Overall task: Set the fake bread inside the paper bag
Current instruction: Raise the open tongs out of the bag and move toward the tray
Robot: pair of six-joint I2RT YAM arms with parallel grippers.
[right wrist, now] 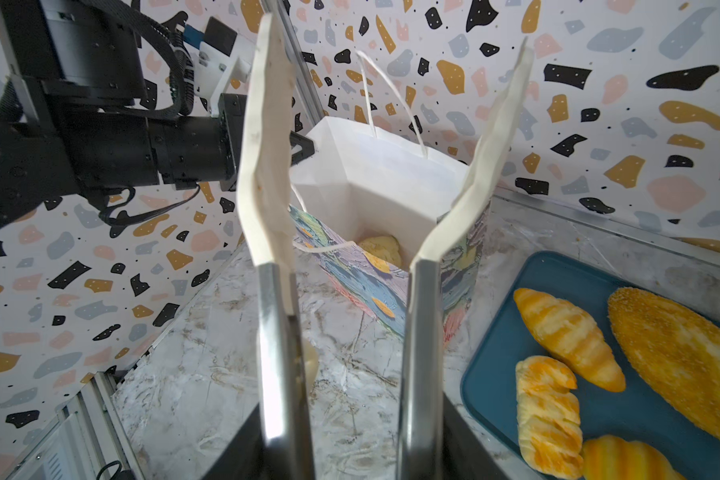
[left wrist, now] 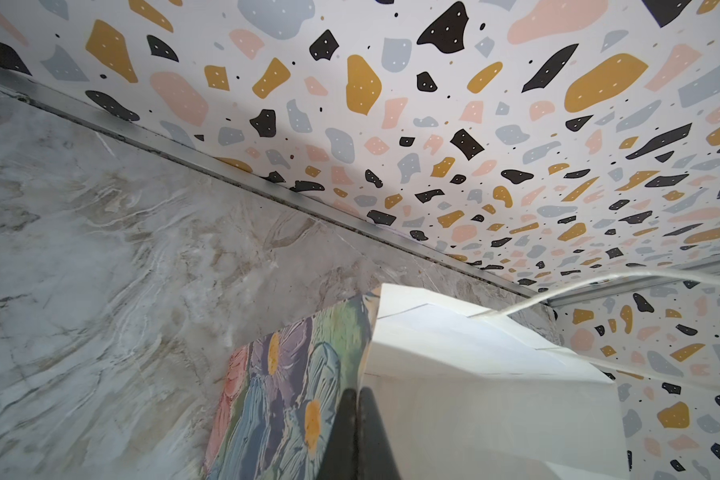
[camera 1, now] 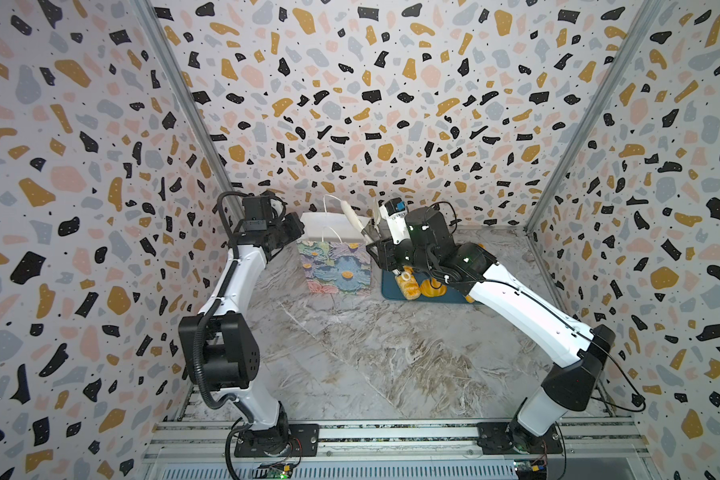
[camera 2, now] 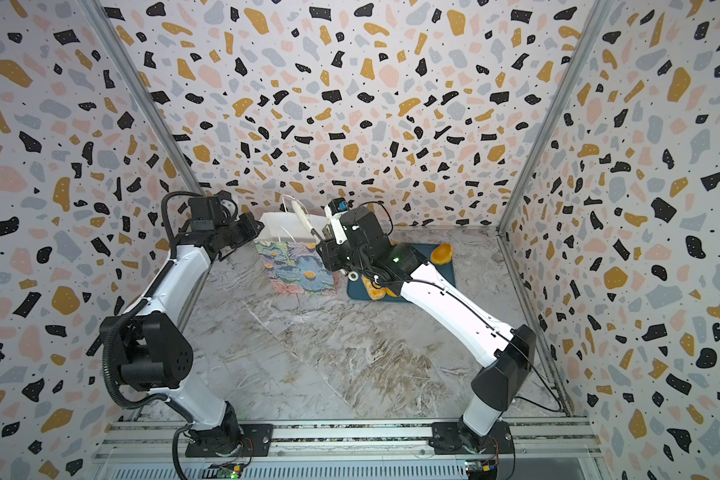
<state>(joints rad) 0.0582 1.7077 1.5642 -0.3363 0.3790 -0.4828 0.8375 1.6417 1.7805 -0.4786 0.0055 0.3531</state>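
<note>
The paper bag [camera 1: 335,266] [camera 2: 300,270] is stood upright and open at the far middle of the marble-patterned table [camera 1: 350,353], with its flowered face turned to the near side and its white cord handles raised. The left rim of the bag is pinched by the left gripper [left wrist: 356,392] [right wrist: 304,147], whose dark jaws are pressed together on the paper wall. The right gripper [right wrist: 391,104] [camera 1: 364,216] is seen raised by the right side of the bag's mouth; its white-padded fingers [right wrist: 267,145] are spread apart and nothing is held between them. One pale piece of fake bread [right wrist: 379,249] is seen lying at the bottom of the bag. Just to the right of the bag a dark-teal tray [camera 1: 389,291] [right wrist: 495,353] is laid flat, partly covered in both top views by the right arm. On the tray a striped croissant [right wrist: 566,336], a long roll [right wrist: 547,411], a larger speckled loaf [right wrist: 674,361] and part of a second croissant [right wrist: 624,457] are shown in the right wrist view, and a round bun [camera 2: 441,253] is seen at the tray's far right corner in a top view.
</note>
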